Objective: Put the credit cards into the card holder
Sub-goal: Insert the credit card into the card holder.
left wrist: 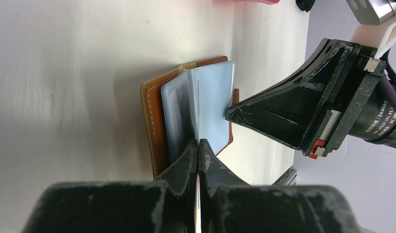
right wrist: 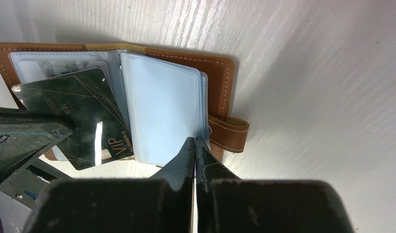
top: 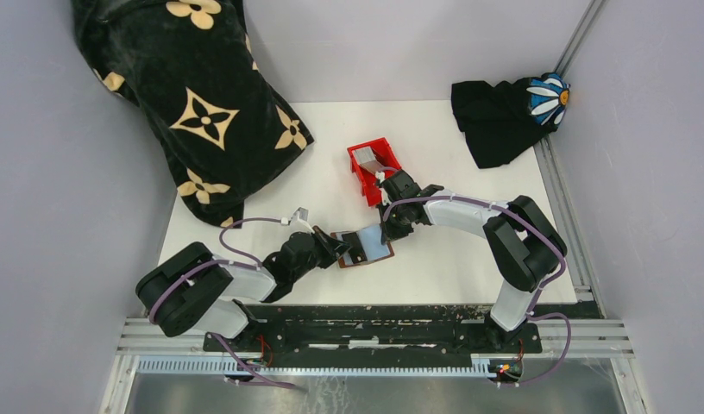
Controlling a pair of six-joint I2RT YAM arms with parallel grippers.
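Surface: a white table [top: 469, 259] is carrying everything, with grey walls [top: 400, 43] standing round it.
Card holder: the brown card holder [top: 370, 247] is lying open and flat mid-table, its snap tab [right wrist: 230, 133] sticking out from one cover's outer edge.
Left tool: my left gripper [left wrist: 198, 145] is sitting at the card holder's left side, clamping a dark glossy credit card [right wrist: 84, 121] marked VIP. The card is lying tilted over the left-hand sleeves; I cannot tell whether any edge is inside a pocket.
Right tool: my right gripper [right wrist: 194, 143] is sitting at the card holder's opposite side, fingers pressed together, tips touching the edge of a pale blue sleeve page [right wrist: 162, 107]. I cannot tell whether they are pinching it.
Second card: a silvery card [top: 376, 158] is lying in the red bin [top: 359, 159] just behind the card holder.
Other items: a black flower-patterned cloth [top: 185, 95] is lying well behind-left of the card holder, and a black daisy cloth [top: 504, 116] well behind-right.
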